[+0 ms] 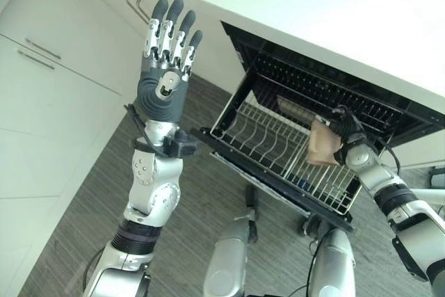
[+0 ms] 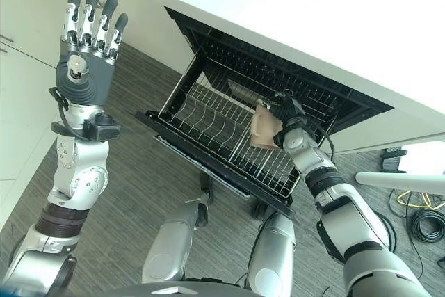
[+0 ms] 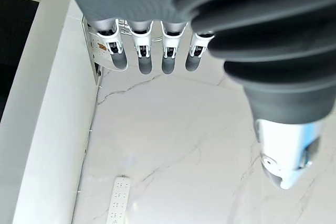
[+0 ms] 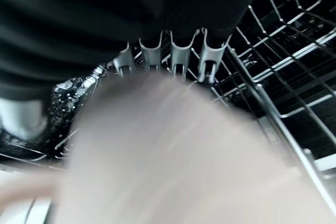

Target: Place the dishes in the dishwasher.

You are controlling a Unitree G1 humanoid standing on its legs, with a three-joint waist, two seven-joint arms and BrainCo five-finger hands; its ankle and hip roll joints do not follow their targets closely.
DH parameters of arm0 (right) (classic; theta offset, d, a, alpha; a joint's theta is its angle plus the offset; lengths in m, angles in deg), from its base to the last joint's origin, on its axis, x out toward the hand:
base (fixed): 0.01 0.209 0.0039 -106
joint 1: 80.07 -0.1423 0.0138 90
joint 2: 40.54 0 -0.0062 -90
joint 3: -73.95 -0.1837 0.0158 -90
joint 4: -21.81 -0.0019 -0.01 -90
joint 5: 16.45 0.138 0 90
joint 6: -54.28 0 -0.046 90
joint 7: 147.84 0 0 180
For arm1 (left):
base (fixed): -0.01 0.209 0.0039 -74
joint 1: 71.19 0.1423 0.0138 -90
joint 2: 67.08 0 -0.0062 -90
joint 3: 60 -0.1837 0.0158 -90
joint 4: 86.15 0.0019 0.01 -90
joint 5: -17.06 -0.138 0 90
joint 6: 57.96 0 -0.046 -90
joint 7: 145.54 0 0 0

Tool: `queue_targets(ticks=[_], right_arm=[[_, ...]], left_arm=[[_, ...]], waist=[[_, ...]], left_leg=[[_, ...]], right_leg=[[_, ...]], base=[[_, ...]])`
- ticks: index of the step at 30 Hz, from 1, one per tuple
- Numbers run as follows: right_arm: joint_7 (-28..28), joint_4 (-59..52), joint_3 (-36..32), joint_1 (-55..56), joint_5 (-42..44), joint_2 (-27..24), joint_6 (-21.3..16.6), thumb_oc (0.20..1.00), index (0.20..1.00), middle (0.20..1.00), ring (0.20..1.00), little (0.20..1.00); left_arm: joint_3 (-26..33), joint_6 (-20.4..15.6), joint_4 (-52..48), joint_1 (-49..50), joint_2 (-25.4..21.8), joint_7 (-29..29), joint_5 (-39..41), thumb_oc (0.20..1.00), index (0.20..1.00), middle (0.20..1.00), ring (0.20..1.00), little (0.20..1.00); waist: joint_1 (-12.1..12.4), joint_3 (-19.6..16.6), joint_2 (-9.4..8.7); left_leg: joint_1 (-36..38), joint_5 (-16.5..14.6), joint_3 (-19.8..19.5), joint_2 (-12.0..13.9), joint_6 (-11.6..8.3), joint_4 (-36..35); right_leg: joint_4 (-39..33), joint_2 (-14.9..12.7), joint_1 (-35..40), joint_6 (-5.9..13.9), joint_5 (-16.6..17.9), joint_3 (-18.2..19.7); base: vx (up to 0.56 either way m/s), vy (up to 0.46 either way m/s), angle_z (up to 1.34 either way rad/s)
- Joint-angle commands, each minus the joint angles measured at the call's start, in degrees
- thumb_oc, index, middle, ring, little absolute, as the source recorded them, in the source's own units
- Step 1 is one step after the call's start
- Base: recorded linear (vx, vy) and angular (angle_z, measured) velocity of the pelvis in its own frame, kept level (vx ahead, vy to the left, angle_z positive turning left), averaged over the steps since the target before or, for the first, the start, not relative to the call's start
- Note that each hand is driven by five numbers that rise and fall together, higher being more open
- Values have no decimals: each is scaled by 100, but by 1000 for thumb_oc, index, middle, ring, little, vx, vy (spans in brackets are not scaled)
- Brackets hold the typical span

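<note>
Silver-grey left hand raised high at the far left, palm turned toward the camera, fingers straight and a little spread, holding nothing. Well apart from the rack, over the grey floor and in front of white cabinet doors. Looks idle for this step.

Further right, open dishwasher under the white counter, with its white wire rack pulled out over the dropped door. Rack looks bare of dishes, rows of upright tines running along its floor.

At the right end, right hand reaching in over the rack's far right part, fingers opening to let go of a beige dish. Dish on edge, roughly upright, reaching from the fingers toward the left and slightly downward, just above the wires. Cannot tell whether its lower edge already touches a tine. In the right wrist view, dish close under the fingers, wires beyond.

Judged: right hand by far the nearer one; coming move probably a lowering, dish edge going between two tines, then fingers fully released.
</note>
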Motion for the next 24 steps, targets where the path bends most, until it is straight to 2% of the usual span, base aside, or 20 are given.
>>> queue_targets(ticks=[1,7,13,18,21,24], right_arm=[[160,18,51,-659,155,100,-180,1000,1000,1000,1000,1000],[361,-578,-242,-464,190,88,-116,1000,1000,1000,1000,1000],[440,-2397,-698,129,-378,131,395,1000,1000,1000,1000,1000],[290,-3063,-917,519,-444,191,528,1000,1000,1000,1000,1000],[-242,-3904,-1171,1201,-163,302,758,1000,1000,1000,1000,1000],[-564,-4440,-1439,1879,-113,264,643,1000,1000,1000,1000,1000]], left_arm=[[167,-442,-573,-420,-229,-40,143,1000,1000,1000,1000,1000],[190,-477,-621,-301,-214,16,73,1000,1000,1000,1000,1000],[359,-519,-775,-14,-120,108,-158,1000,1000,1000,1000,1000],[452,-543,-841,138,-92,149,-265,1000,1000,1000,1000,1000],[602,-453,-951,383,-11,59,-276,1000,1000,1000,1000,1000],[713,-446,-1009,649,-20,30,-271,1000,1000,1000,1000,1000]], waist=[[78,383,-154],[-24,407,-185],[-235,396,-301],[-331,377,-355],[-473,343,-436],[-582,304,-488]], left_leg=[[-18,-1258,-86,-1,-50,701],[43,-1265,-31,29,-47,701],[140,-1290,57,86,-25,701],[187,-1308,110,112,-13,701],[276,-1325,202,165,-12,701],[357,-1344,270,198,-8,701]], right_leg=[[-2094,18,980,901,977,44],[-2094,46,991,909,995,104],[-2094,142,994,915,1004,262],[-2094,183,1001,913,1000,329],[-2094,229,1041,906,985,407],[-2094,252,1079,924,992,460]], base=[[0,0,0],[12,7,0],[34,22,-3],[14,17,-8],[15,36,-11],[9,33,-11]])
